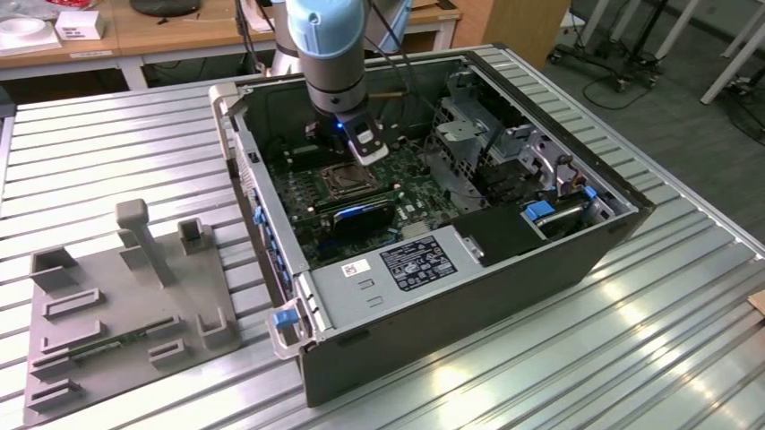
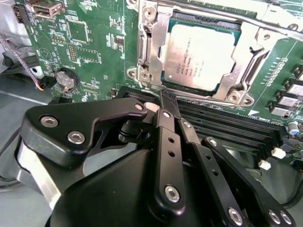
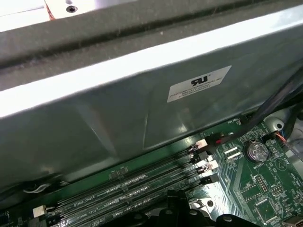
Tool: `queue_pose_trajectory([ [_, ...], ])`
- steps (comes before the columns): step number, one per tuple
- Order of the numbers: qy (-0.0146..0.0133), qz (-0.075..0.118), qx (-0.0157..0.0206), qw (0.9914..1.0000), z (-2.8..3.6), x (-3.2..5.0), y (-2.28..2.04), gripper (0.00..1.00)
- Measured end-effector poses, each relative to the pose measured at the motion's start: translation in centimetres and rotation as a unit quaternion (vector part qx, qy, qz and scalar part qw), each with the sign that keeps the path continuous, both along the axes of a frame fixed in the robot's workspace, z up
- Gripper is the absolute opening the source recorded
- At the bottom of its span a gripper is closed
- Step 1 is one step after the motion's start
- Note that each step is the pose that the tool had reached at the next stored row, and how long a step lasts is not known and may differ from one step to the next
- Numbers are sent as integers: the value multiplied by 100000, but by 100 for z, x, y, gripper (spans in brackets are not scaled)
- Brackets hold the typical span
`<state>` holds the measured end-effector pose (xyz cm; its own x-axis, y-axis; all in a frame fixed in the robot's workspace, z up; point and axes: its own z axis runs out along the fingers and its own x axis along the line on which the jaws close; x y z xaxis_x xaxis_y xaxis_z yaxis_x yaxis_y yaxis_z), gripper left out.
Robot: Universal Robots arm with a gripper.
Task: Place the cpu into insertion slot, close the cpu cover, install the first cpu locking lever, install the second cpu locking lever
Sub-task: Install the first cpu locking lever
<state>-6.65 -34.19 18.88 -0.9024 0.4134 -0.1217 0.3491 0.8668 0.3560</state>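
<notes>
cpu flat, face up, under cpu cover, seemingly closed; tool pinched narrow.

This is a robotics lab or engineering workshop. A pale blue robot arm reaches down into an open computer case whose green motherboard lies bare. The case stands on a bench of ribbed aluminium extrusion, beside a grey fixture plate with upright holders and slots. Behind stand wooden desks, one carrying a white box, and wheeled stand bases rest on the grey carpeted floor
</notes>
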Motion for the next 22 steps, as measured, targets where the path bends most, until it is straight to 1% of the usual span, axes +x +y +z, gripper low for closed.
queue_pose_trajectory([
  [10,-10,-69,10,100000,-4,1,53,11],
  [22,-9,-432,11,99999,-5,4,75,11],
])
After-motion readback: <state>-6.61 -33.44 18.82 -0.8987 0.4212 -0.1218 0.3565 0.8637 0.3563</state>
